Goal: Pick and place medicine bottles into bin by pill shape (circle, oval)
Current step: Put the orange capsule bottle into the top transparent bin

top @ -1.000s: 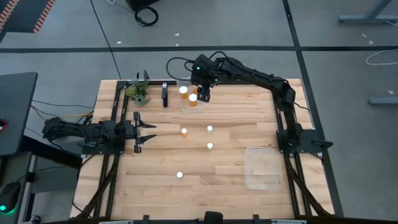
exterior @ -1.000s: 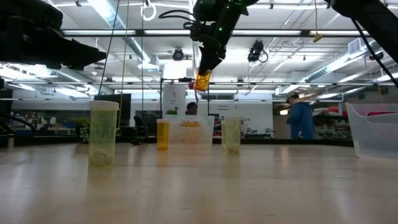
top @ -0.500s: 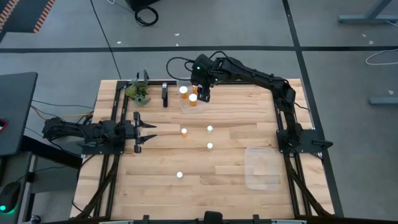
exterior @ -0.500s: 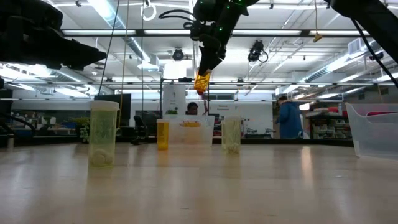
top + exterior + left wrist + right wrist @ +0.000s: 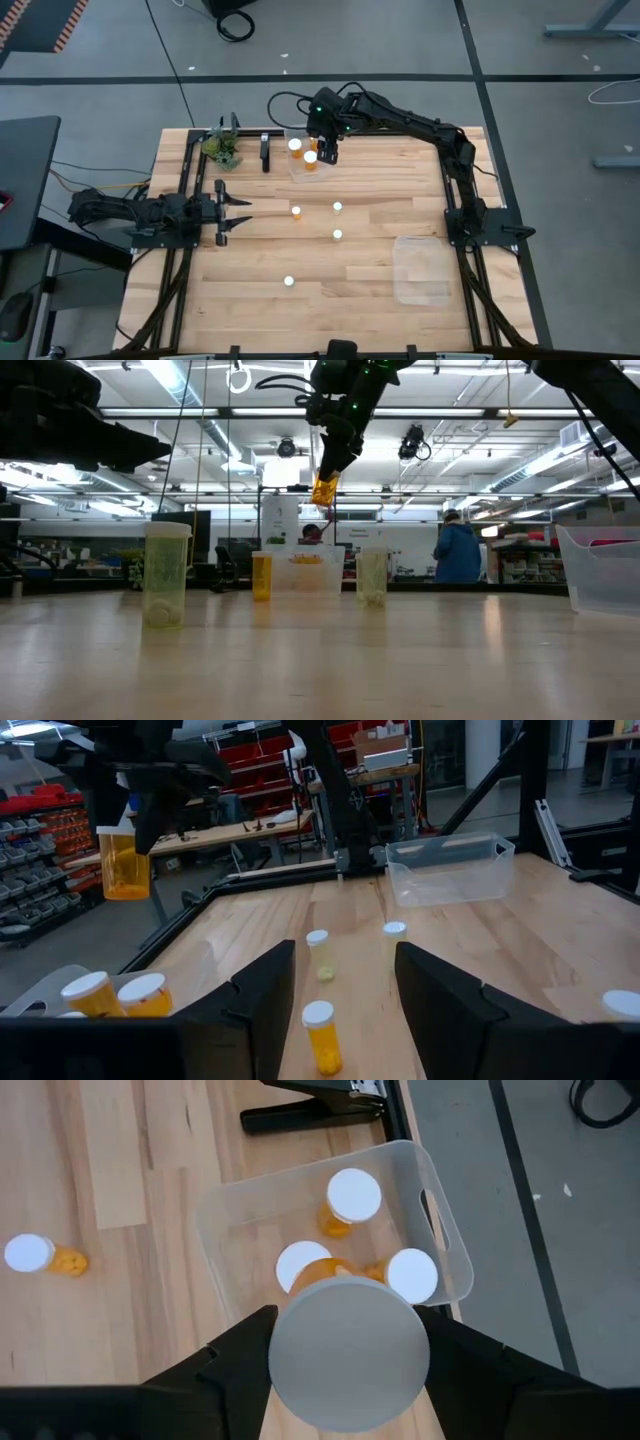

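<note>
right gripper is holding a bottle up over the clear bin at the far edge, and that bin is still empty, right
Not quite. The right gripper does hold a medicine bottle above the clear bin at the far edge, but the bin is not empty: the right wrist view shows three white-capped bottles already standing inside it.

- No text, label, brand, number or sign can be read in any view.
- The medicine bottles (image 5: 320, 1037) show no legible label.
</note>
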`<control>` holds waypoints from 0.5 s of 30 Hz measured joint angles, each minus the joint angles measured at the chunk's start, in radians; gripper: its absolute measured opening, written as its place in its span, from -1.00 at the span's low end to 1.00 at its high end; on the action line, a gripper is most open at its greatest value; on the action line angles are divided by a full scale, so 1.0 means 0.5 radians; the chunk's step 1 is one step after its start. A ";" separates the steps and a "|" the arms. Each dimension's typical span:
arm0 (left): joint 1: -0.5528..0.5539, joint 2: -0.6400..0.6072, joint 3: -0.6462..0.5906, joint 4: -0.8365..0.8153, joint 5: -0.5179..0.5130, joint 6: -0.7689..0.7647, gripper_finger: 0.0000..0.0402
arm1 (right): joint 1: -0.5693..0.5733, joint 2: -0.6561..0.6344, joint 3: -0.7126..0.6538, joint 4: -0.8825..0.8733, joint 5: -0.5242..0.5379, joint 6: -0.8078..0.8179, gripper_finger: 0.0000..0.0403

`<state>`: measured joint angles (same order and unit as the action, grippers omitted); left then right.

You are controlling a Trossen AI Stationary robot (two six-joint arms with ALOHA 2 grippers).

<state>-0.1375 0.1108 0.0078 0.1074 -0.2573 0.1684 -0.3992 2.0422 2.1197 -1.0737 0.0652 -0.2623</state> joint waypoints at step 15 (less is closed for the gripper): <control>0.000 0.000 0.000 0.001 0.000 -0.001 -0.09 | -0.066 -0.004 -0.410 0.273 -0.156 0.019 0.15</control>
<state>-0.1375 0.1108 0.0078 0.1078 -0.2573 0.1680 -0.4322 2.0403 1.9145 -0.9370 -0.0128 -0.2528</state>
